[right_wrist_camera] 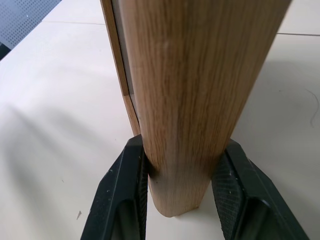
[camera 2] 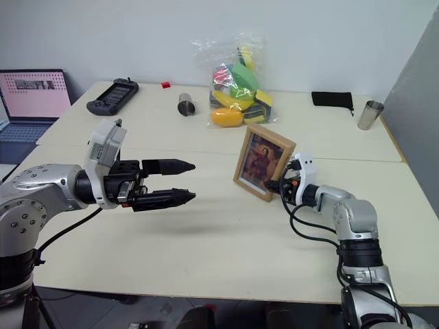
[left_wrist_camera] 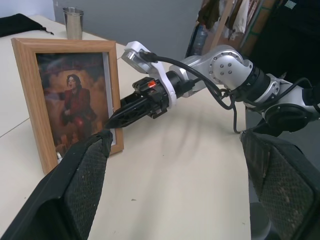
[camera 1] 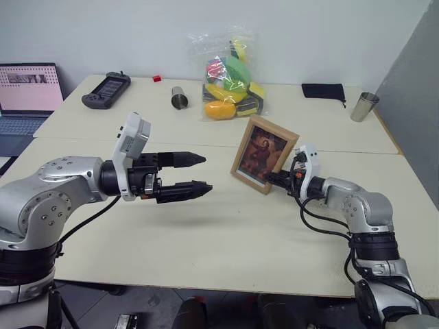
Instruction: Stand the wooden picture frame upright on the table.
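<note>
The wooden picture frame (camera 1: pixel 264 154) stands upright on the table (camera 1: pixel 206 233), its bottom edge on the top and its reddish-brown portrait facing me. My right gripper (camera 1: pixel 275 179) is shut on the frame's lower right edge; in the right wrist view the two black fingers (right_wrist_camera: pixel 125 190) clamp the light-wood side (right_wrist_camera: pixel 200 75). My left gripper (camera 1: pixel 206 173) hangs open above the table, to the left of the frame and apart from it, its fingers pointing at the picture. The left wrist view shows the portrait (left_wrist_camera: pixel 65 95) with the right gripper (left_wrist_camera: pixel 120 117) at its edge.
At the back stand a clear bag of coloured toys (camera 1: pixel 230 79), a metal cup on its side (camera 1: pixel 179 98), an upright metal cup (camera 1: pixel 363 106), a black pouch (camera 1: pixel 324 91) and a handheld game console (camera 1: pixel 106 90). A laptop (camera 1: pixel 27 96) sits far left.
</note>
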Robot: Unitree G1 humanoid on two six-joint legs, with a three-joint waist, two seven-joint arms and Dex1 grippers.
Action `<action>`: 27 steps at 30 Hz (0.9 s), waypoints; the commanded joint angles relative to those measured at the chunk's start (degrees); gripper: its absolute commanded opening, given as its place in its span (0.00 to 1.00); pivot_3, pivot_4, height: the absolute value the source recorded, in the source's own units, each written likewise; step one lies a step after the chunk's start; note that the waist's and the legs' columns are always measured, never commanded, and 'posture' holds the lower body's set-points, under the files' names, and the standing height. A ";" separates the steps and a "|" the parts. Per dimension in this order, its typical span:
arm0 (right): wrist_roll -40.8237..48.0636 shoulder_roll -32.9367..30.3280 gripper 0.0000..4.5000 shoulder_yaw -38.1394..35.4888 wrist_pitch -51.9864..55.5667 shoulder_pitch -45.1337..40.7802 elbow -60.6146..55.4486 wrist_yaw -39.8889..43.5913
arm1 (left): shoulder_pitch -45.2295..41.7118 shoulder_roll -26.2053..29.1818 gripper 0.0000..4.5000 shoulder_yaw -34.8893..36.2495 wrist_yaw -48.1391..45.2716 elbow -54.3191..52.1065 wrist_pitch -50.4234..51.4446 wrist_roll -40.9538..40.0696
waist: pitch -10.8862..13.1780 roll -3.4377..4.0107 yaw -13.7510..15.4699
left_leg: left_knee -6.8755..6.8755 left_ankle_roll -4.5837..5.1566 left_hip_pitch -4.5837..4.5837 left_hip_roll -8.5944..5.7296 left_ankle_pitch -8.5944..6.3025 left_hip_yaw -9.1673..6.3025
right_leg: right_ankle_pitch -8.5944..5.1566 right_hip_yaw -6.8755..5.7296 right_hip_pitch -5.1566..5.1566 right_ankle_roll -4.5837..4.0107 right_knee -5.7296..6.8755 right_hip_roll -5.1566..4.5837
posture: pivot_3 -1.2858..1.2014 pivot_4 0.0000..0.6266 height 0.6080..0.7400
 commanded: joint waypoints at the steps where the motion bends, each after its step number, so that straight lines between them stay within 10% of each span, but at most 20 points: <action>1: 1.00 0.77 0.31 0.42 2.45 -0.70 3.32 -0.38 | -0.70 0.68 0.97 0.60 -0.32 -0.48 -1.12 0.57 | 0.00 0.00 -0.05 | 0.00 0.00 0.01 0.00 0.00 0.01 | 0.00 0.01 0.00 0.00 0.00 0.00 | 0.52 0.24 1.00; 20: 1.07 0.28 0.31 1.53 2.68 -2.21 4.38 -0.46 | -2.61 -1.18 0.97 -0.40 1.44 0.83 -1.24 2.42 | 0.00 -0.01 -0.99 | -0.23 0.00 0.16 0.02 0.00 0.02 | -0.03 0.04 0.06 0.04 -0.03 0.03 | 0.52 0.24 1.00; 27: 0.85 -0.02 0.69 2.00 1.79 -2.37 3.92 -0.49 | -2.94 -1.43 0.97 -0.80 1.31 1.35 -1.60 2.76 | 0.02 0.02 -0.97 | -0.26 0.00 0.06 0.00 0.00 0.04 | -0.01 0.06 -0.04 0.02 -0.04 0.02 | 0.52 0.24 1.00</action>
